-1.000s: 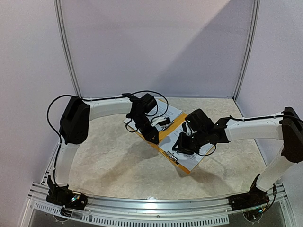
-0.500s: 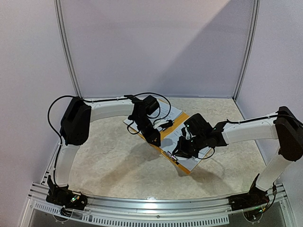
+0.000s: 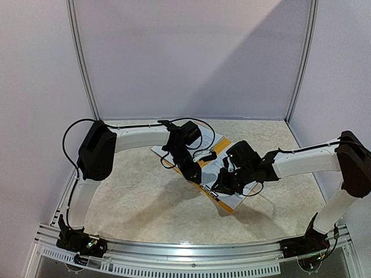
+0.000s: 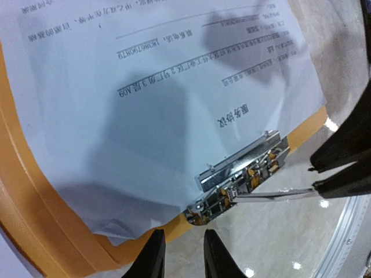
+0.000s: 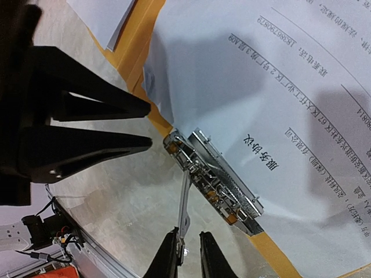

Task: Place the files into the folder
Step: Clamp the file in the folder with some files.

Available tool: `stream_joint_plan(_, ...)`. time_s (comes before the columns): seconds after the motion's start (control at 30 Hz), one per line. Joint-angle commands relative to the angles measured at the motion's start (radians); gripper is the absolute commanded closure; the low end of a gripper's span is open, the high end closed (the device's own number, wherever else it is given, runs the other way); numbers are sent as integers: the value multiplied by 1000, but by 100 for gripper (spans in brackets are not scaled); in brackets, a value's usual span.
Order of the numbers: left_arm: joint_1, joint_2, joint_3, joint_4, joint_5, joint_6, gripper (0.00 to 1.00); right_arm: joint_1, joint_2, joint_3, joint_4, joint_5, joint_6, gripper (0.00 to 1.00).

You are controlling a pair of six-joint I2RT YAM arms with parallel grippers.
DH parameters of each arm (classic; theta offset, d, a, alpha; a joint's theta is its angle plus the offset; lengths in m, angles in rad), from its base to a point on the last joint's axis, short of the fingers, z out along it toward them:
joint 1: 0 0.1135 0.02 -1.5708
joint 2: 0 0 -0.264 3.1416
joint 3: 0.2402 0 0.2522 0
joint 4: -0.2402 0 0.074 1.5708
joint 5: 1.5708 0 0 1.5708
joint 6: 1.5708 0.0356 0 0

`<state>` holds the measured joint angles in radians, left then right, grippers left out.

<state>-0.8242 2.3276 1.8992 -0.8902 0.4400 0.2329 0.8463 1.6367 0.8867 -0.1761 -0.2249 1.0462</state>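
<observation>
- The folder (image 3: pixel 215 174) lay open and flat near the middle of the bench, a little toward the far edge, turned at a slant to the bench edges.
- The files (image 5: pixel 278 104) lay on the folder's orange inner face, their top edge under the metal clip (image 5: pixel 217 182).
- A thin lever (image 5: pixel 184 202) stuck out from the clip over the marbled bench top (image 3: pixel 139 202).
- The right gripper (image 5: pixel 186 252) had its fingers nearly together around the tip of that lever; whether they pinched it could not be told.
- The left gripper (image 4: pixel 179 255) hovered just beside the clip at the folder's edge, fingers slightly apart and holding nothing.
- In the overhead view both grippers met over the folder, the left toward the far-left side, the right toward the near-right.
</observation>
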Motion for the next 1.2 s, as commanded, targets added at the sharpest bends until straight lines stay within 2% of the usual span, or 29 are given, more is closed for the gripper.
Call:
stream_joint_plan(0.0,-21,52,20,18,-12,-12,74,6,-34,-15,2,-16,6,84)
stream_joint_plan(0.43,-27,75,14,24,-46,5,74,7,-54,-27,40,-33,29,82)
stream_joint_plan(0.9,-27,70,5,9,-50,18,75,7,-25,-40,-8,-9,17,90)
stream_joint_plan(1.17,-27,69,-2,9,-55,23,75,7,-39,-46,11,-12,28,90)
